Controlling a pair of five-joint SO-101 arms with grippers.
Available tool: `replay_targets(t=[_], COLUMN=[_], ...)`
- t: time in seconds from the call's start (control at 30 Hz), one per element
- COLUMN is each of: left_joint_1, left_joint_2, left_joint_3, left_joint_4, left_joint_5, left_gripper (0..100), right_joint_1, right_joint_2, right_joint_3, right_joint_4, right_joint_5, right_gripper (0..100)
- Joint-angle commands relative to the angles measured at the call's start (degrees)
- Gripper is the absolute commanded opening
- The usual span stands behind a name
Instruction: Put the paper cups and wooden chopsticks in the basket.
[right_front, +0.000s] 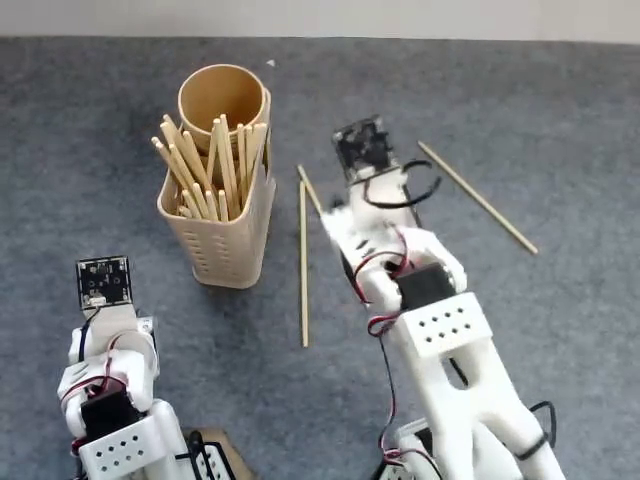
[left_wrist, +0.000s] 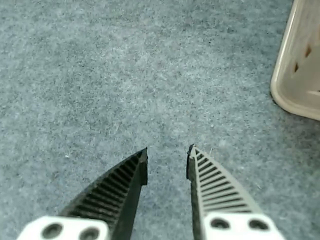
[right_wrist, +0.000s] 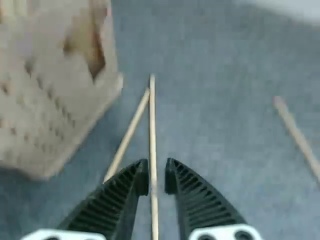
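Wooden and slim, one chopstick (right_wrist: 152, 120) lies on the table well below the right gripper (right_wrist: 156, 176), seen lengthwise through its narrow gap. The jaws stand slightly apart high above it, and its long axis lies in line with the fingers rather than across them. A second chopstick (right_wrist: 127, 134) angles off toward the basket (right_wrist: 50, 115), meeting the first at its far tip. A third chopstick (right_wrist: 295, 132) lies well apart on the other side. The left gripper (left_wrist: 167, 155) hangs with jaws apart over bare grey carpet (left_wrist: 125, 75) beside the basket's corner, so this pick looks to be the right arm's.
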Motion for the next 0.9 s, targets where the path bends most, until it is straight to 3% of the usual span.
replay_targets(t=[0.0, 0.1, 0.2, 0.53, 0.87], left_joint_1=[0.8, 0.8, 0.8, 0.8, 0.8], left_joint_2=[-0.4, -0.4, -0.4, -0.4, -0.4], left_joint_3=[1.0, 1.0, 1.0, 1.0, 1.0], left_joint_4=[0.4, 0.4, 0.4, 0.4, 0.4], left_joint_5=[-0.9, -0.9, -0.9, -0.9, -0.9], left_gripper=[16, 16, 16, 16, 16], right_joint_1=[-2.9, -6.9, -8.8, -10.5, -10.5], right_joint_2=[5.9, 13.1, 19.2, 32.0, 41.1], right_joint_3=[0.9, -0.4, -3.0, -5.4, -8.1], right_joint_4=[2.4, 2.4, 2.0, -7.4, -7.6], right_joint_5=[1.0, 1.1, 0.9, 0.7, 2.9], right_gripper=[17.0, 23.6, 23.9, 24.2, 29.0])
